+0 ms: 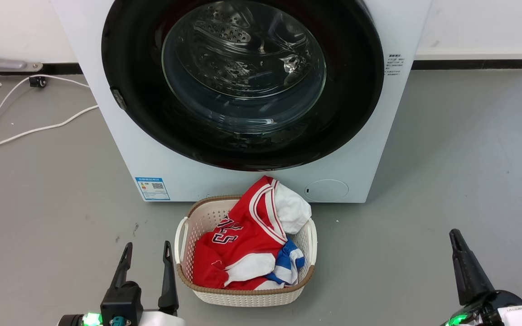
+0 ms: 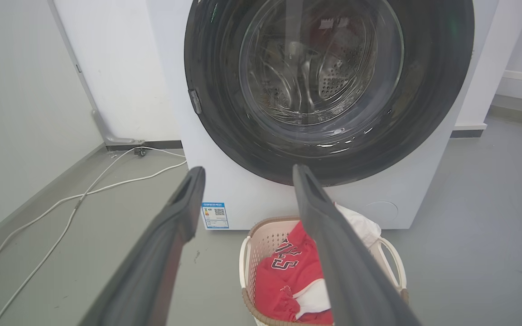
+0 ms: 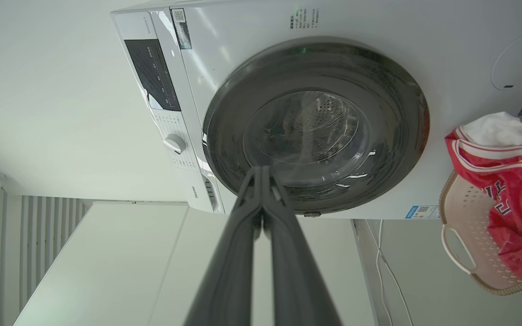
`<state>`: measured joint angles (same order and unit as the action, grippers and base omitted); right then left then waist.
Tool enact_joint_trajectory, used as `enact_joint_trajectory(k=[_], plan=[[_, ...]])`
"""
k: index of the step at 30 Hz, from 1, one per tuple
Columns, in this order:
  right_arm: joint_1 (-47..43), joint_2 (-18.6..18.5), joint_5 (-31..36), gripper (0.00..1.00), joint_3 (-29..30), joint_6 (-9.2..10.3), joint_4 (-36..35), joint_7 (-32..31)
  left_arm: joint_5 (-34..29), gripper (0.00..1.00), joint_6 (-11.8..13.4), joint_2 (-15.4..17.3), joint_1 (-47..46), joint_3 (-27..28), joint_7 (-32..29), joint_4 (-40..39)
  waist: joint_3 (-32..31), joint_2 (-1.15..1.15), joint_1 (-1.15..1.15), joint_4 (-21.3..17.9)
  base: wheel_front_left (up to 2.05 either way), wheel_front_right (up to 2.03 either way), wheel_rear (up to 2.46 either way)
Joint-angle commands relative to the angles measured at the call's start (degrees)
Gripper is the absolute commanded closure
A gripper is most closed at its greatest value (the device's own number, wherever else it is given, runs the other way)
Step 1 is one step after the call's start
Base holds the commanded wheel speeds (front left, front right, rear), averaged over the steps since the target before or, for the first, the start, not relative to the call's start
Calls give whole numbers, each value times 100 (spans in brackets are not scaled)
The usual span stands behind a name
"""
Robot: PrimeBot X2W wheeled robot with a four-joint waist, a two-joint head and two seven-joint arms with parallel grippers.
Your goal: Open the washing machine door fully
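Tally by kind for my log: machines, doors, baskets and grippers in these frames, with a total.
washing machine: 1
washing machine door: 1
laundry basket: 1
grippers: 2, left gripper open, right gripper shut
total: 5

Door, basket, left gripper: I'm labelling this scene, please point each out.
Door (image 1: 243,151): head view, lower black ring.
Basket (image 1: 238,299): head view, front wall.
Left gripper (image 1: 147,244): head view, midway between fingertips.

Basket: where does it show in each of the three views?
Head view: basket bottom centre.
Left wrist view: basket bottom, right of centre.
Right wrist view: basket right edge, turned sideways.
Shared landmark: blue sticker on the washer, near the basket.
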<state>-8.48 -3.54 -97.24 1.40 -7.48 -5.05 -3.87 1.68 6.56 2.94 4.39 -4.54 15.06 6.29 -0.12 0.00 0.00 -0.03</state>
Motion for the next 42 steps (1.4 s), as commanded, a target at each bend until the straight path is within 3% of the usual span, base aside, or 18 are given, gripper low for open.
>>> enact_joint_trajectory(k=[1, 12, 20, 32, 42], plan=[[-61, 29, 77, 100, 3, -2, 10, -50, -42, 0, -5, -10, 30, 11, 17, -1, 7, 0, 0, 8, 0, 0, 0], [165, 67, 106, 100, 147, -2, 77, -168, -79, 0, 7, -10, -70, 17, 17, -35, 159, 0, 0, 32, 0, 0, 0], [1051, -61, -21, 100, 798, -2, 535, -397, -149, 0, -35, 7, -422, -23, 17, -148, 746, 0, 0, 116, 0, 0, 0], [3252, -736, -170, 100, 1501, -2, 1586, -1044, -218, 0, -61, 88, -1318, -126, 17, -282, 1957, 0, 0, 295, 0, 0, 0], [5199, -1424, 51, 100, 1288, -2, 2607, -1683, -209, 0, -66, 101, -1931, -276, 17, -321, 2767, 0, 0, 448, 0, 0, 0]])
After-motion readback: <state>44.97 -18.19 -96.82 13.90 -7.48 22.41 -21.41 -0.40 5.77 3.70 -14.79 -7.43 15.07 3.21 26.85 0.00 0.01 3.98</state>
